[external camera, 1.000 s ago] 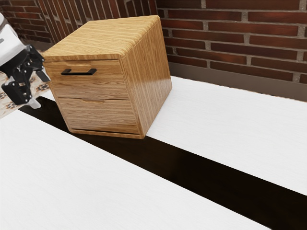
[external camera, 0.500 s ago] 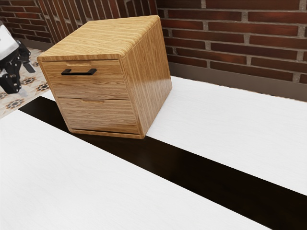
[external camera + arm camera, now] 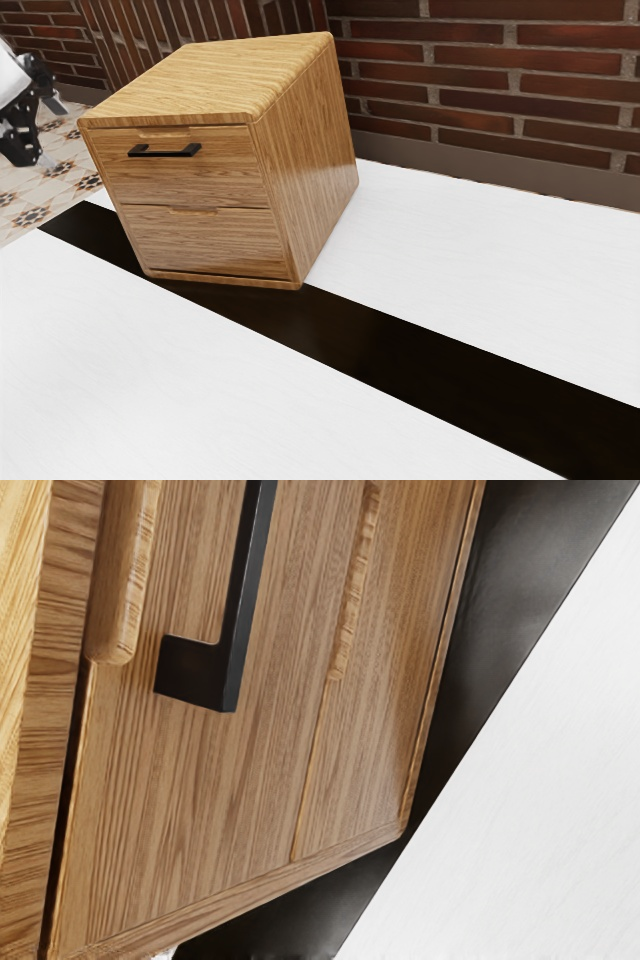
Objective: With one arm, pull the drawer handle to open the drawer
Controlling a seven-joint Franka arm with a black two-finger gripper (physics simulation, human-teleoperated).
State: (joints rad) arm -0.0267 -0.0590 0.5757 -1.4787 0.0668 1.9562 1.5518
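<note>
The arm (image 3: 10,62) comes in at the exterior view's left edge, its hand hanging in the air over the tiled floor (image 3: 40,190), beyond the end of the tabletop (image 3: 480,260). The jaws are cut off by that edge, so I cannot tell whether they are released or clenched; nothing is seen between them. The cabinet (image 3: 290,130) stands toward the exterior view's right of the jaws, and its handle (image 3: 164,150) is well apart from them, at about their height and facing them. From the side, the upper drawer (image 3: 190,170) and lower drawer (image 3: 205,240) both sit flush with the cabinet front, shut. The same view takes in the brick wall (image 3: 500,80) behind the cabinet and the whole cabinet top. The wrist view looks straight at the cabinet front ahead of the jaws: the end of the handle (image 3: 235,590) stands clear of the upper drawer (image 3: 190,810), and the seam between that drawer and the lower drawer (image 3: 380,680) is plain. Past the cabinet from the jaws lie the dark strip (image 3: 480,630) and the white tabletop (image 3: 540,810). There is one arm, one cabinet, two drawers, one black handle, and one dark strip (image 3: 400,350) dividing two white stretches of tabletop.
</note>
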